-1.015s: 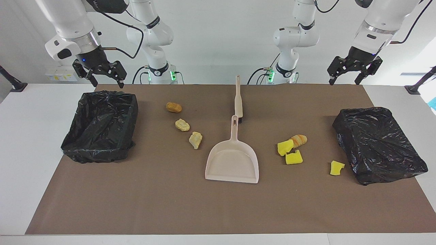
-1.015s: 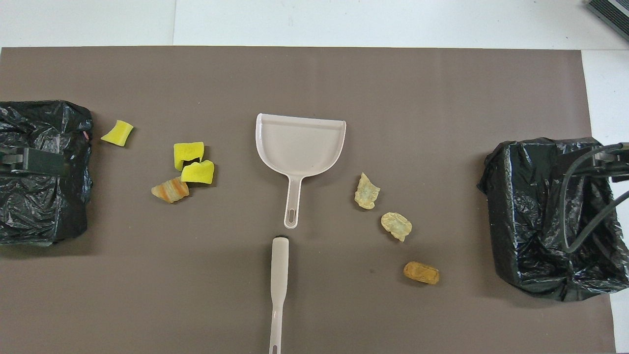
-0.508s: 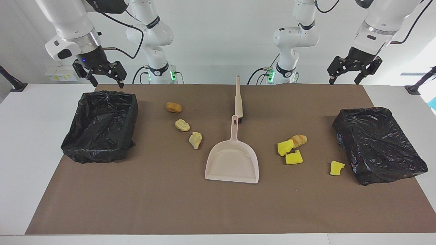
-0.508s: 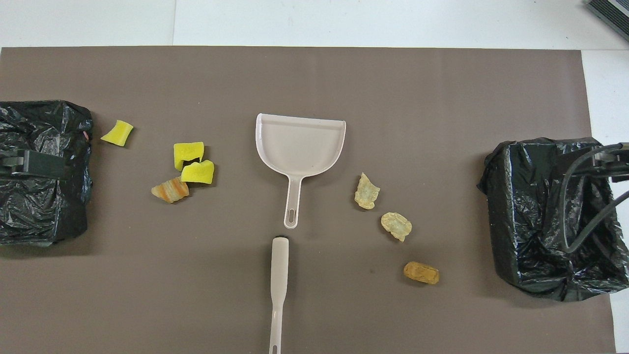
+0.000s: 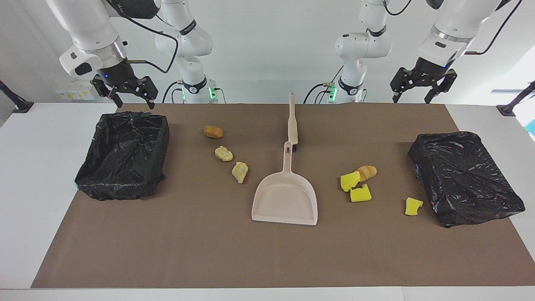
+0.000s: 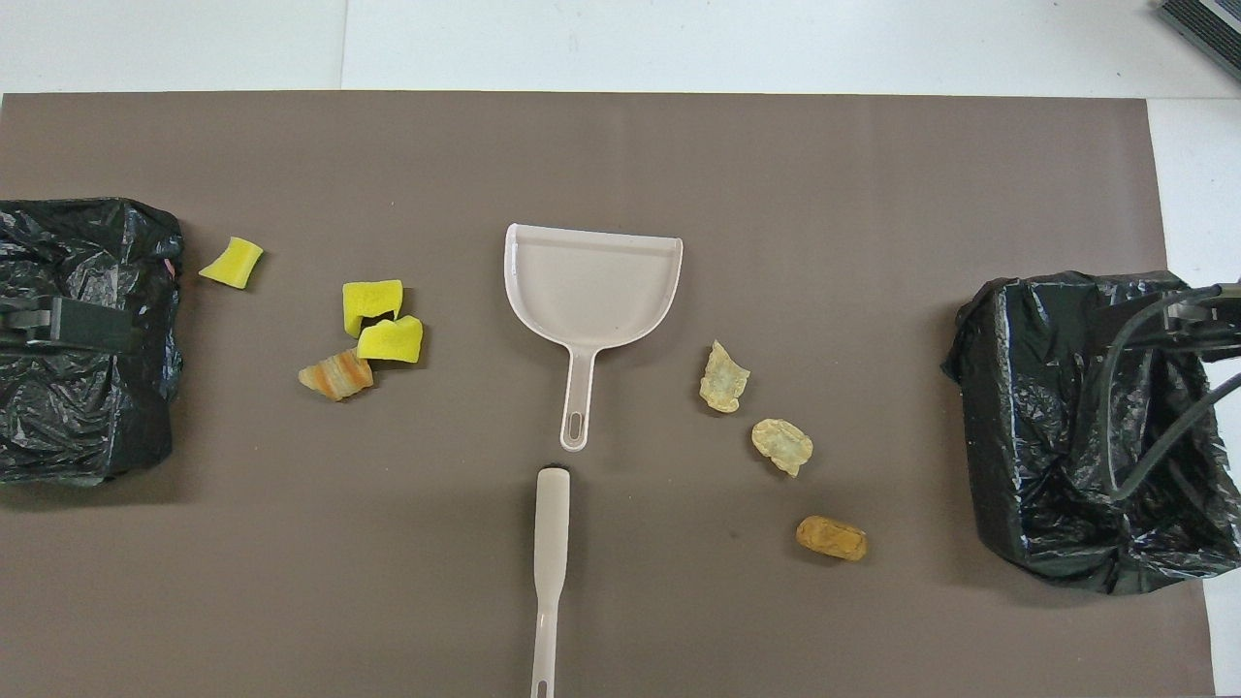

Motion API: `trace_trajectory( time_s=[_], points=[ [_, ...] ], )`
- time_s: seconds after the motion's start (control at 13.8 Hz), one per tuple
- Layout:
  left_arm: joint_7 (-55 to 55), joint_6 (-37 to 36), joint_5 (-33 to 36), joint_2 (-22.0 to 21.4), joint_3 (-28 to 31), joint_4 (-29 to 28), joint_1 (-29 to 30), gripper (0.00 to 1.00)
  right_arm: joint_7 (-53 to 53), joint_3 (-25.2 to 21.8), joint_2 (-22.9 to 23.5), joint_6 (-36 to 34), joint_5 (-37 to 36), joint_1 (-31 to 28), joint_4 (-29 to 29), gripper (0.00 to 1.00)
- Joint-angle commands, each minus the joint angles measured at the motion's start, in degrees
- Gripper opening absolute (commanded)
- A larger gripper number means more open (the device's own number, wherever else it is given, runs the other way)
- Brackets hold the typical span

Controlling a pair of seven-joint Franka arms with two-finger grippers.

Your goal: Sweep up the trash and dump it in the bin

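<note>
- A brown mat (image 5: 209, 251) covers most of a white table (image 5: 25, 188), with a pale wall at the robots' end.
- Trash count: seven scraps in all, lying in two groups on either side of the dustpan.
- Three yellow sponge chunks: two (image 5: 350, 181) (image 5: 360, 193) touching each other, and a third (image 5: 413, 206) apart, just beside the bin at the left arm's end.
- One striped roll (image 5: 366, 172) touches the sponge pair on the side nearer the robots.
- Three bread-like lumps in a slanted row toward the right arm's end: a brown one (image 5: 213, 132) nearest the robots, then a tan one (image 5: 224, 153), then a pale one (image 5: 240, 172) closest to the dustpan.
- One beige dustpan (image 5: 285, 196) lies flat at mid-table, handle toward the robots; one beige brush (image 5: 292, 121) lies in line with it, its head almost meeting the handle's tip.
- Two bins lined with black bags, one at the right arm's end (image 5: 123, 154), open, and one at the left arm's end (image 5: 464, 177) (its opening is hard to make out under the crumpled bag).
- In the overhead view both bins are cut off at the edges, and only dark slivers of the arms show over them.
- The left gripper (image 5: 422, 90) hangs high up at the left arm's end of the mat, jaws spread wide, holding nothing.
- The right gripper (image 5: 127, 94) hangs high up at the right arm's end of the mat, jaws likewise wide apart and empty.
</note>
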Motion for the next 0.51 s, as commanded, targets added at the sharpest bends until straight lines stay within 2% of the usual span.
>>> trace_trajectory(
  time_s=[0.0,0.22,0.44],
  points=[
    [-2.7,-0.3,-1.6,-5.8,0.5,-7.1,-4.5,1.00,-1.5,0.0,-0.6,1.4,1.1,0.7,-1.7,1.00],
    [-4.6,-0.3,-6.4,-12.1,0.6,-14.9,-9.1,1.00,-1.3,0.0,0.8,1.6,0.9,1.7,-1.5,1.00],
    [-8.1,0.0,-7.4,-18.1,0.5,-23.0,-15.3,1.00,-0.6,0.0,2.9,2.0,-0.1,4.9,-1.1,1.00]
  ],
)
